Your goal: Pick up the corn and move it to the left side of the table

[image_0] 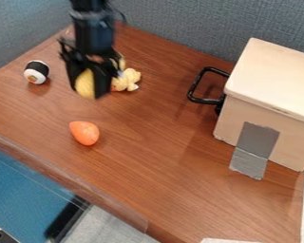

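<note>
Closest to us runs the rounded front edge of the desk [72, 182], smooth brown wood grain above a blue surface. At the upper left hangs the black gripper [88, 90], its fingers closed around the yellow corn [84, 83], which is held above the desk, already toward its left side. We judge that the corn's curved skin could let it slip or turn if the hold is off-centre, and that, released too high, it might bounce and roll toward the front edge. Lowered carelessly, it could bump the sushi roll [36, 72], a stubby black-and-white cylinder to its left, or the orange toy [85, 133], a glossy, tapered lump nearer us. Just beside the gripper, on the right, sits a pale yellow, knobbly toy animal [127, 79], which a sideways swing could nudge. Farther right we find a black loop handle [201, 87] and a pale, boxy wooden house [278, 118] with grey tape on its side.
</note>
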`<state>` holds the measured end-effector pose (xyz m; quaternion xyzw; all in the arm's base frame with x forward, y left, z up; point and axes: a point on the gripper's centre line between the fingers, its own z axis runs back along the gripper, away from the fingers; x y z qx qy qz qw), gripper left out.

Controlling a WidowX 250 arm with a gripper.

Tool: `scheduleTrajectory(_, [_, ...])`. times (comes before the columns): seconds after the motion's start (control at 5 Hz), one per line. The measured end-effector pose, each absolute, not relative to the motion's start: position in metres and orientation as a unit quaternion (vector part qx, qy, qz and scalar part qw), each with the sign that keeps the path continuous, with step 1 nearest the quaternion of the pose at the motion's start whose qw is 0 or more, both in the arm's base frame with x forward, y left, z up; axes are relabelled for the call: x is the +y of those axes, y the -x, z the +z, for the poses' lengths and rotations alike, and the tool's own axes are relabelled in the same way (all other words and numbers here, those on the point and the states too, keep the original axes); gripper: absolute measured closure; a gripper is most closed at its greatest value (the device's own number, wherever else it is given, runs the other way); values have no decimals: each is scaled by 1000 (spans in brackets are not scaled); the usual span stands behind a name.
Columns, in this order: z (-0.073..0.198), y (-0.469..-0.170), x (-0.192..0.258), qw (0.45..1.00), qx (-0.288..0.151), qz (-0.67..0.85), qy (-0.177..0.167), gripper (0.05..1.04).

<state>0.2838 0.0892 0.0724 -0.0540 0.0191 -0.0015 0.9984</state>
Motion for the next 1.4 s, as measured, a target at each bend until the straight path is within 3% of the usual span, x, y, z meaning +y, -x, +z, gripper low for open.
scheduleTrajectory(0.2, [49,-280,136,998,46,21,49,468])
scheduleTrajectory(0.6, [0,-261,158,998,70,11,-1,468])
scheduleTrajectory(0.8, [-5,-257,163,998,58,6,-29,417])
scheduleTrajectory(1.0, [-3,-252,163,998,40,25,-32,142])
scheduleTrajectory(1.2, [18,-249,167,999,13,42,-16,74])
scheduleTrajectory(1.4, [33,-247,168,999,-3,48,0,79])
